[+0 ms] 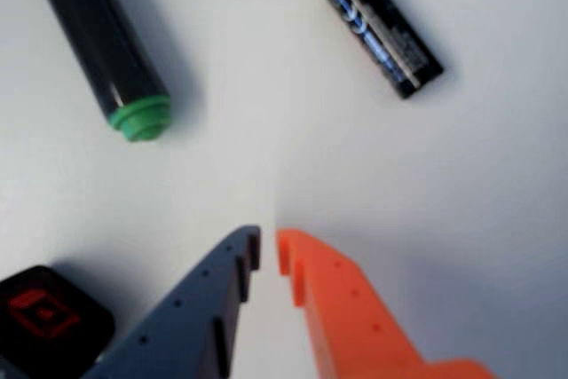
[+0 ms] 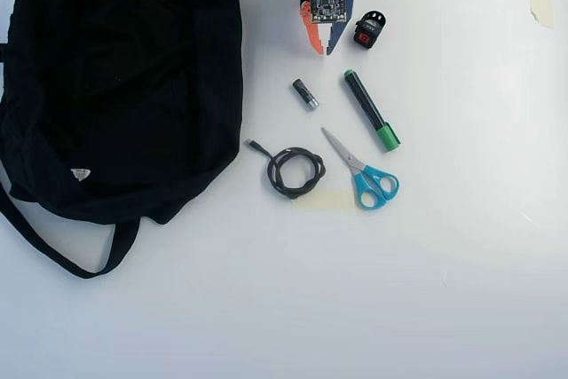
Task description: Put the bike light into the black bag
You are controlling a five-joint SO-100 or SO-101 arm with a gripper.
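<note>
Nearest my wrist camera, the grey-and-orange two-finger gripper (image 1: pixel 268 250) sits nearly clenched, grasping nothing. I see the chunky black bike light with its red square lens (image 1: pixel 40 319) at lower left, beside the grey finger; overhead, the floppy black fabric bag (image 2: pixel 115 86) fills the upper left.

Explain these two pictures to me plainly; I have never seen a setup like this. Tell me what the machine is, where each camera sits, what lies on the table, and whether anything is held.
This is a small robot arm with a two-finger gripper, seen from above in the overhead view. The wrist view rides on the arm: its grey and orange fingers stand nearly together, holding nothing. On the white table lie a black bag, a bike light beside the gripper, a battery, a green-capped marker, scissors and a coiled cable.
</note>
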